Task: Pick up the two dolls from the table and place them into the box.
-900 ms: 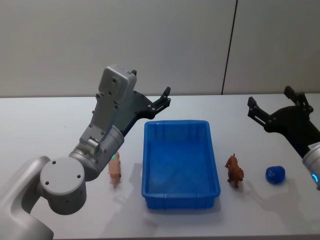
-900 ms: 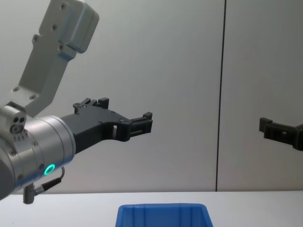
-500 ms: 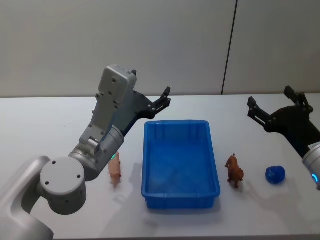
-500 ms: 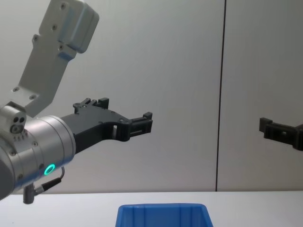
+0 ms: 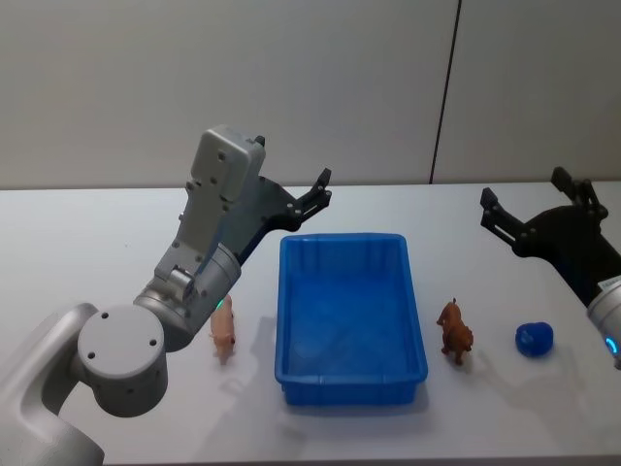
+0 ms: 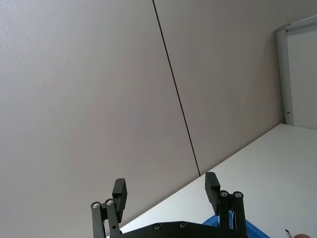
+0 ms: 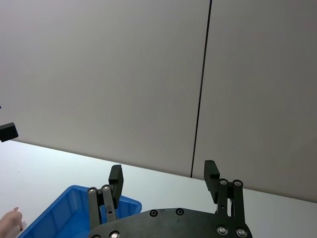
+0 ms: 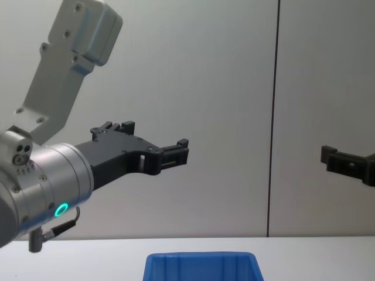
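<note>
Left gripper (image 6: pixel 166 191) poised high over the desk (image 5: pixel 78 233), fingers wide apart, empty. Right gripper (image 5: pixel 524 190) likewise, far right of the blue bin (image 5: pixel 351 375).

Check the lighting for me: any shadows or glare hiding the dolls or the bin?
Head view: even light, no glare on the table; the pink doll and brown doll cast faint soft shadows, the box a pale one along its front. Chest view: the left pincer reads dark against the evenly lit wall.
</note>
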### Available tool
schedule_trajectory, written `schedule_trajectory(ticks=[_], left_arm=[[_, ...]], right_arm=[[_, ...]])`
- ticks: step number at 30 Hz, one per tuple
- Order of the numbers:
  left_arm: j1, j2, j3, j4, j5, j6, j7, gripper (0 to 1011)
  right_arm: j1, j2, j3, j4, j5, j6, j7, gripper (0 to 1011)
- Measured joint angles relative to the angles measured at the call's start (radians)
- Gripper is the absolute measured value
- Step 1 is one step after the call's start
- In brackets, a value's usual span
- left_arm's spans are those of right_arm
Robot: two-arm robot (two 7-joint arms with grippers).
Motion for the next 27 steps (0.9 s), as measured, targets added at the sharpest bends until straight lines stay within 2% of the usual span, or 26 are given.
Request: schedule_trajectory(ticks=[7, 14, 27], left_arm=[[0.000, 0.000, 0.000, 0.000, 0.000, 0.000, 0.000, 1001], [0.000, 0.000, 0.000, 0.000, 0.000, 0.000, 0.000, 1001], [0.000, 0.000, 0.000, 0.000, 0.000, 0.000, 0.000, 1001]], right_arm=[[0.000, -0.001, 0.000, 0.000, -0.001, 0.002, -0.001, 1001], [0.000, -0.007, 0.000, 0.000, -0.011, 0.031, -0.034, 1001], [0.006, -0.023, 0.003, 0.019, -0.036, 0.160, -0.115, 1001]])
